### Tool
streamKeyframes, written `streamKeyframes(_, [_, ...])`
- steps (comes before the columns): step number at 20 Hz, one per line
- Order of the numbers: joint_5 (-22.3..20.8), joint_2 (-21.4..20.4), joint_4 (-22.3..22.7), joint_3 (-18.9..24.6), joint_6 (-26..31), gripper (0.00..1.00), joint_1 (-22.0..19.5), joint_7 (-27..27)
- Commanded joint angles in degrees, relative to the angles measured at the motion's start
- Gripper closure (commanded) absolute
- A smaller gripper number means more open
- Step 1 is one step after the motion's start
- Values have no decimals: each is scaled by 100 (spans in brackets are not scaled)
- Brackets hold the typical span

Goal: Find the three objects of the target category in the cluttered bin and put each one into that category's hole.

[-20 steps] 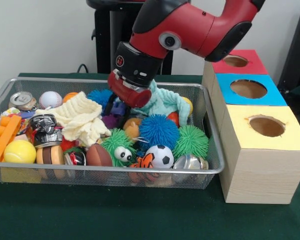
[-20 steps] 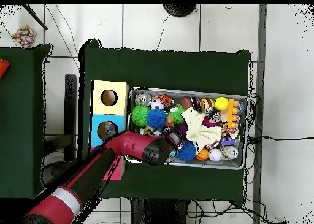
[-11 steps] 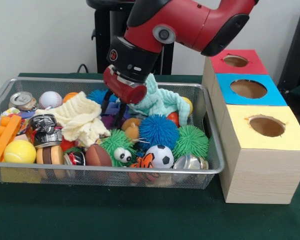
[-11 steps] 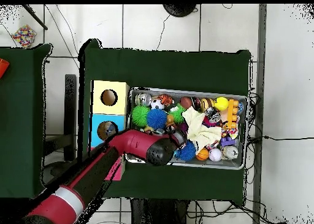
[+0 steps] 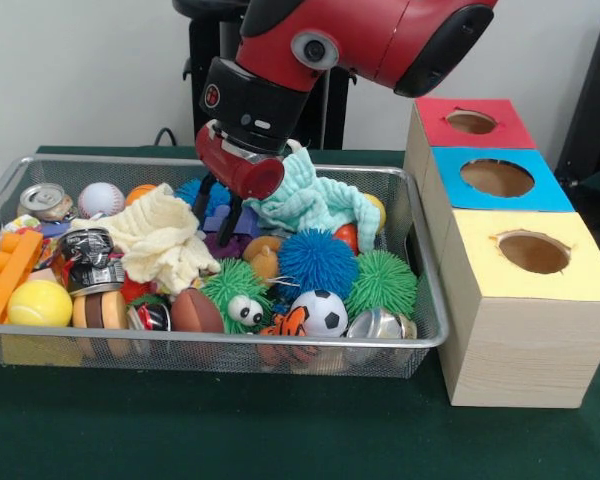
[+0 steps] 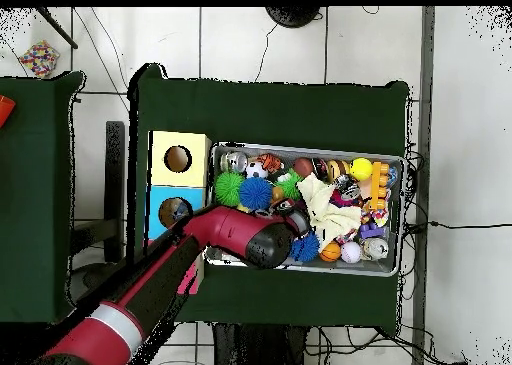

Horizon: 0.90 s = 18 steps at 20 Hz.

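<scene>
Right, front view first. The claw (image 5: 220, 208) hangs with its two black fingers (image 5: 231, 215) spread wide and nothing between them, above the clutter by the far edge of the bin (image 5: 230, 341), about midway along it. Just beside it, toward the boxes, a mint cloth (image 5: 315, 205) is heaped up against the wrist. A cream cloth (image 5: 160, 240) lies on the other side, nearer the bin's middle. I read this as the search step: nothing is gripped and nothing is on its way to the red hole (image 5: 471, 122), the blue hole (image 5: 496, 177) or the yellow hole (image 5: 533, 252). My guess is that the cloths are the quarry. The mint one is soft, rumpled and draped over its neighbours, so the next move calls for a drop onto a raised fold and a firm pinch.

From overhead, the arm (image 6: 240, 236) covers the claw and the mint cloth at the bin's (image 6: 402, 211) base-side edge. The cream cloth (image 6: 325, 213) shows mid-bin.
</scene>
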Motion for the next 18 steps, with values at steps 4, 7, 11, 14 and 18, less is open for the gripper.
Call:
streamKeyframes(4, [-24, -105, 88, 1162, -91, 0, -242, -1154])
streamKeyframes(7, [-46, -93, 95, 1138, 51, 0, -234, -1212])
streamKeyframes(11, [-98, -19, 91, 1053, 124, 0, -183, -1173])
streamKeyframes(14, [-168, 98, 49, 946, 99, 0, -118, -1049])
streamKeyframes(18, [-229, 85, 70, 864, 16, 0, -58, -969])
